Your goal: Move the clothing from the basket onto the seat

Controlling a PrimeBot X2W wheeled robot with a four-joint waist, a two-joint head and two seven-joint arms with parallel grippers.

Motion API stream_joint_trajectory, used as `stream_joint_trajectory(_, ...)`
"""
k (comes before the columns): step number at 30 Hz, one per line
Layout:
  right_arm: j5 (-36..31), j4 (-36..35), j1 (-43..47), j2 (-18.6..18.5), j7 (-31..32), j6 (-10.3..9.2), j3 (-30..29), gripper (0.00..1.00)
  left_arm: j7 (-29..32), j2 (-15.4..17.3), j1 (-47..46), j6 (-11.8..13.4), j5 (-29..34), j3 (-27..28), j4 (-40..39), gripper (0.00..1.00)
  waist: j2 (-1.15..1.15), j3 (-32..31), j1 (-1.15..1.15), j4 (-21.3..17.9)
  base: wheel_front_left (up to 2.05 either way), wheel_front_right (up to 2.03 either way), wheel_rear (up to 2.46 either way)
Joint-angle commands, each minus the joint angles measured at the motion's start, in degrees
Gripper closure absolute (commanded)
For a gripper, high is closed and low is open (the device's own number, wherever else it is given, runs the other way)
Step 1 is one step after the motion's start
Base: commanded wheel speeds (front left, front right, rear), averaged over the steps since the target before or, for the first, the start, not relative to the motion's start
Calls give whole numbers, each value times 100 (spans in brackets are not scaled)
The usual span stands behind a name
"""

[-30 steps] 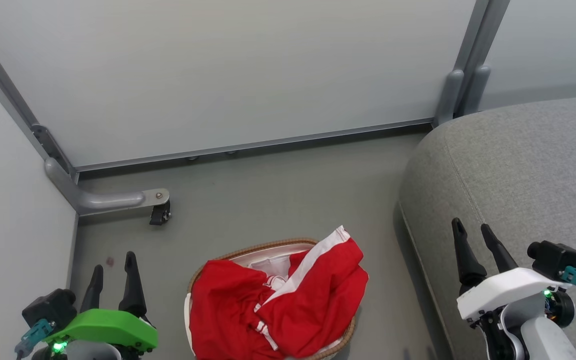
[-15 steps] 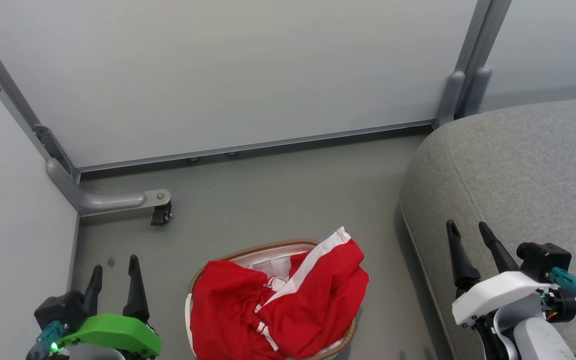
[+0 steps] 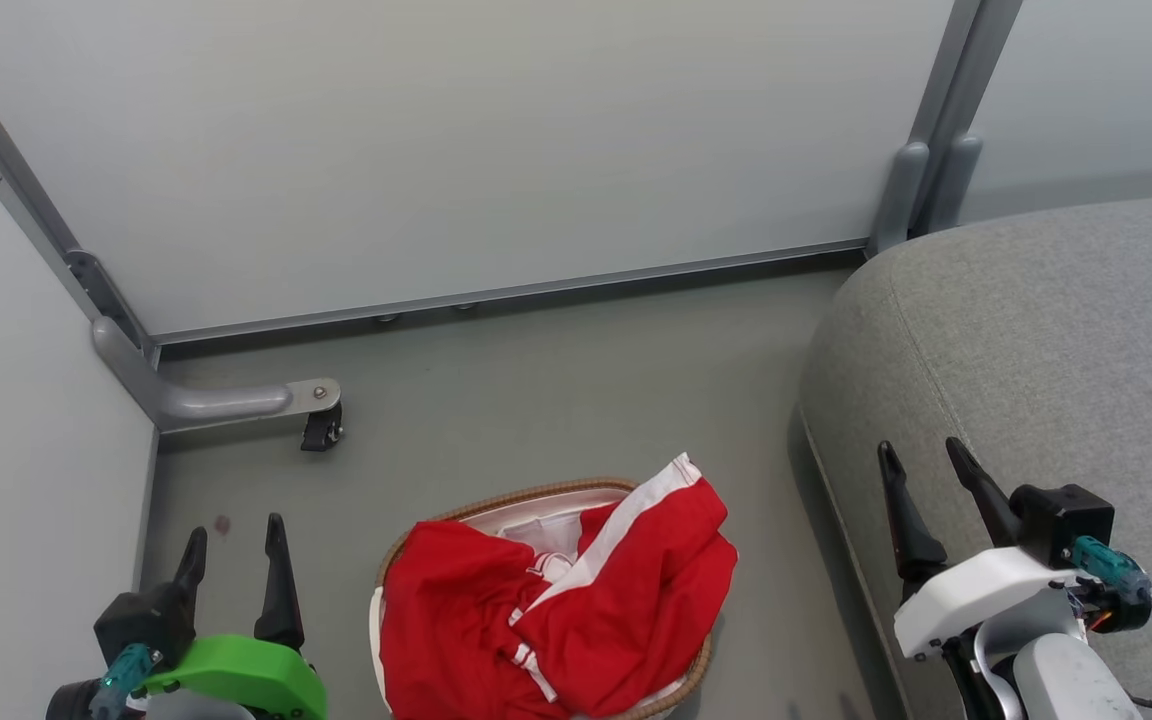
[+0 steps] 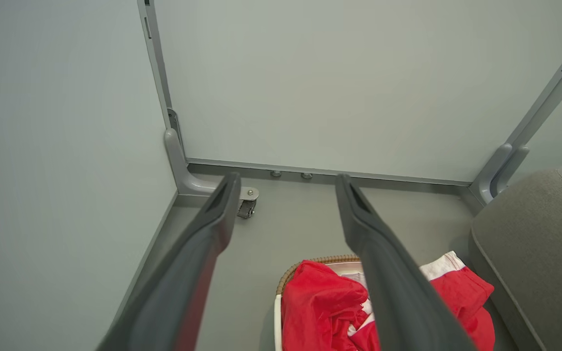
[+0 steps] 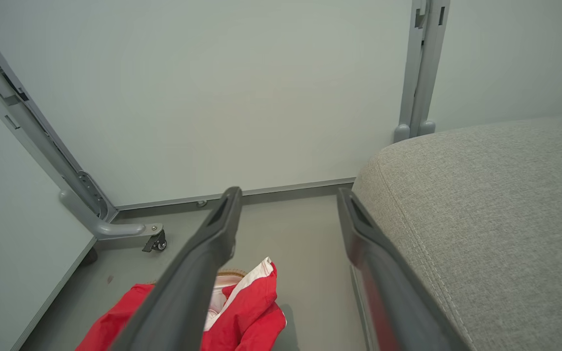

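Clothing unmoved in basket, left pincer and right pincer both spread, at the same height as before

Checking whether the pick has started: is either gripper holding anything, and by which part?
Nothing is held. The left gripper and right gripper are both open and empty; the bright red white-striped garment lies in the white brown-rimmed basket.
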Motion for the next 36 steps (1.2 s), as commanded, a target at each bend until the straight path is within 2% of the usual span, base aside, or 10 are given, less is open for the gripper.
stream_joint_trajectory(1,-161,7,-69,-19,-54,2,7,0,-59,-2,55,-36,138,19,8,0,0,3,0,-1,0,0,0)
stream_joint_trajectory(20,-997,40,-150,10,-261,1,24,0,-257,-49,59,-60,924,9,122,0,0,172,0,-55,0,0,0)
stream_joint_trajectory(27,-1346,-151,-493,25,-337,1,86,0,-343,-67,-393,-149,1181,-126,232,0,0,941,0,-198,0,0,0)
stream_joint_trajectory(36,-1187,-444,-991,30,-336,0,88,0,-325,43,-1137,-237,1125,-389,435,0,0,1923,0,-372,0,0,0)
